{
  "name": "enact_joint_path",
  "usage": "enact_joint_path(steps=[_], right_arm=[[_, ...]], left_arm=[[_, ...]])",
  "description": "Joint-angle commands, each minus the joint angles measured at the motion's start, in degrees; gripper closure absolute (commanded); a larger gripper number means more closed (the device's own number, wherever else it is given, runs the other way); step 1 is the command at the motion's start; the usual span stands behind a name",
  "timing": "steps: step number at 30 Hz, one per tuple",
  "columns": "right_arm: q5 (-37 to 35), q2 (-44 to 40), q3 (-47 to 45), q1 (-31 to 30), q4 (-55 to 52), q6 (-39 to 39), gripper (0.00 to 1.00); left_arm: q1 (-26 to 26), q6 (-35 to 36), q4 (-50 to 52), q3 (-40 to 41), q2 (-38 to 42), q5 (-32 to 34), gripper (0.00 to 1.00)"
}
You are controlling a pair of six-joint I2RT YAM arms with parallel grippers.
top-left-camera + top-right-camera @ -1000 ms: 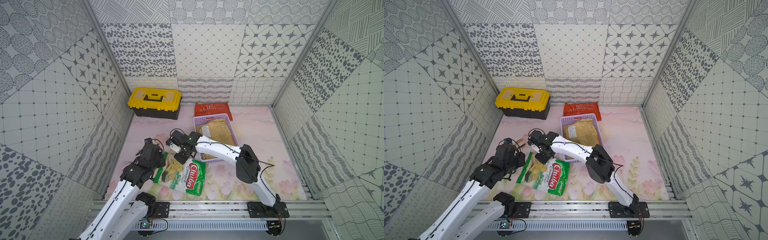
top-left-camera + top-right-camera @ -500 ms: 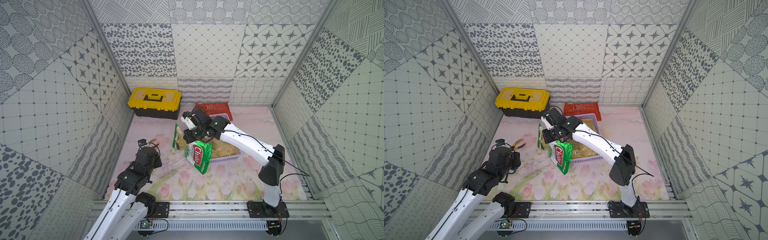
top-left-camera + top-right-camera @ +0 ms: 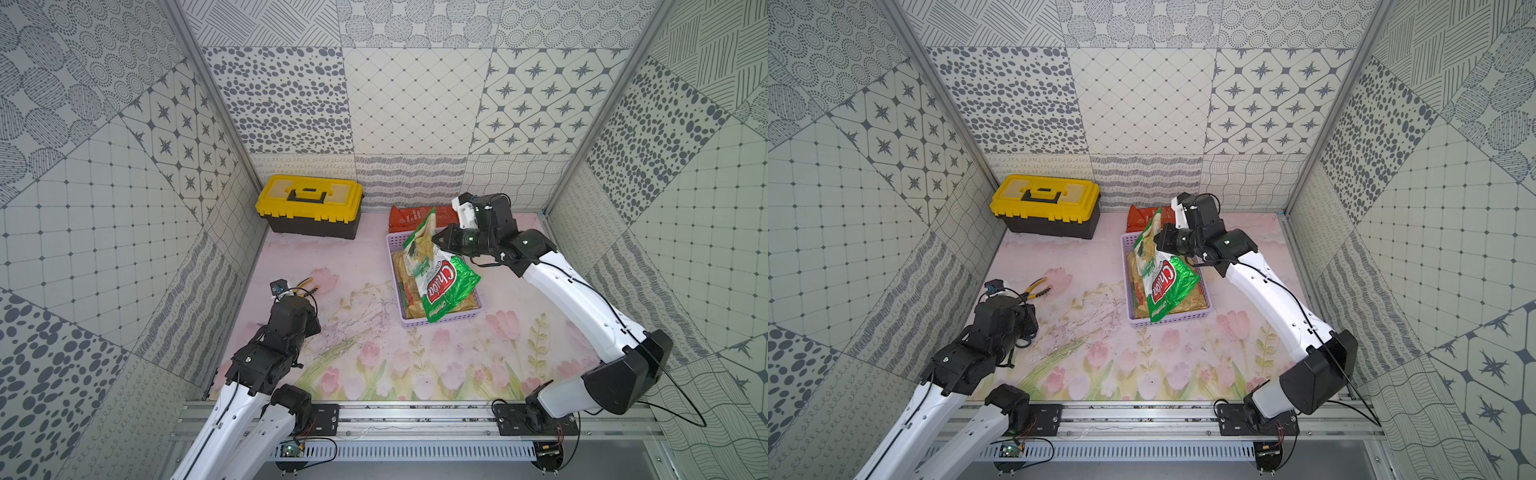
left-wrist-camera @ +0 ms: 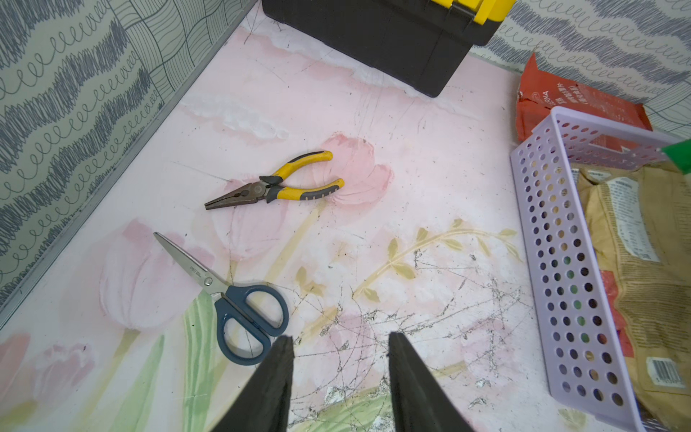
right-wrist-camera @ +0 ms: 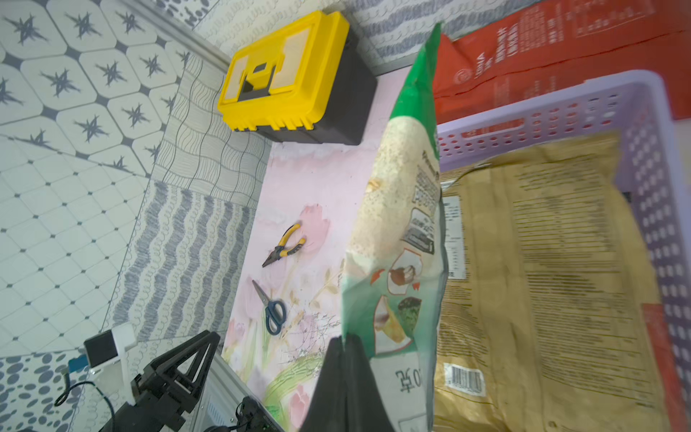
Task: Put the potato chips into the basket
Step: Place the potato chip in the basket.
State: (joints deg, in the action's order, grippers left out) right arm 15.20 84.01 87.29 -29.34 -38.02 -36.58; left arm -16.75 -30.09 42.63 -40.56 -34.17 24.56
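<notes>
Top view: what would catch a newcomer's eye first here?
The green Chuba bag stands out first, hanging from the shut right gripper over the lavender basket, which already holds tan bags. Next comes the yellow toolbox at the back wall. The left gripper is open over the bare mat, near scissors and pliers.

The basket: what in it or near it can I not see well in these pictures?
- Lower bags in the basket: covered by the tan bag and the hanging green bag in both top views; number unclear.
- Red bag behind the basket: partly hidden by the green bag in top views, cut by the edge in the right wrist view.
</notes>
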Motion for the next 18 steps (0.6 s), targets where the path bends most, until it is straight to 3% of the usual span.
enact_joint_path(steps=[1,11,18], right_arm=[[2.11,-1.26,-3.32,2.14,4.00,0.82,1.00],[0.64,3.75,-13.80,5.25,4.62,3.53,1.00],[0.47,2.31,-19.08,5.57,8.23,3.84,1.00]], left_arm=[[0.35,-0.50,0.45,0.04,-0.27,0.67,0.54],[0.36,-0.59,0.35,0.30,0.25,-0.11,0.54],[0.33,-0.50,0.35,0.14,-0.48,-0.60,0.54]])
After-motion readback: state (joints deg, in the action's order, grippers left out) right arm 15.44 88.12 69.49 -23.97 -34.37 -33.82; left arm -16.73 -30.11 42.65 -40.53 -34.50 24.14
